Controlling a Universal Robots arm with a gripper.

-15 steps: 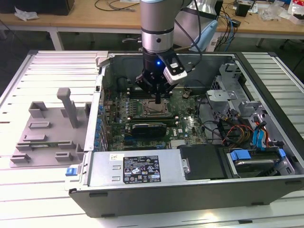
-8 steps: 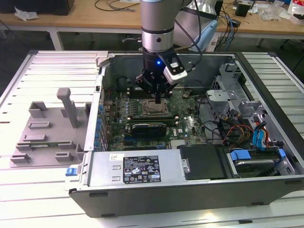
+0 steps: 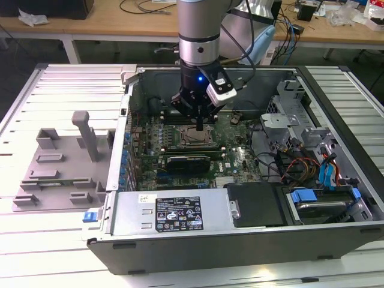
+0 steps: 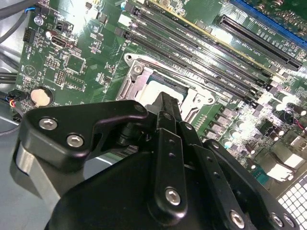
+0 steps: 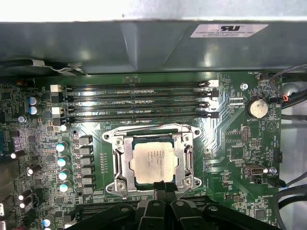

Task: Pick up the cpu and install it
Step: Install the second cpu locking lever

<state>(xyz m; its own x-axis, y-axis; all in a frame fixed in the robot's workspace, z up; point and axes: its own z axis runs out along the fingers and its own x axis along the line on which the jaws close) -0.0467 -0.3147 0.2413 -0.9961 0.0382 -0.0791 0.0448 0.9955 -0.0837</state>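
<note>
One cpu (image 5: 153,162) is sitting inside the socket frame (image 5: 118,165), so placement is looking done. End effector (image 5: 163,188) is hovering just above the socket frame's near edge, fingers pressed together, gripping nothing; the frame's bracket is looking unlatched.

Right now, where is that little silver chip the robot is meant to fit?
The cpu lies flat inside the metal socket frame on the green motherboard, in the first wrist view, just below the memory slots and directly under the hand.

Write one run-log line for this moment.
tool: at socket's edge, fingers together | cpu: seated in socket frame | motherboard: inside open computer case
</note>
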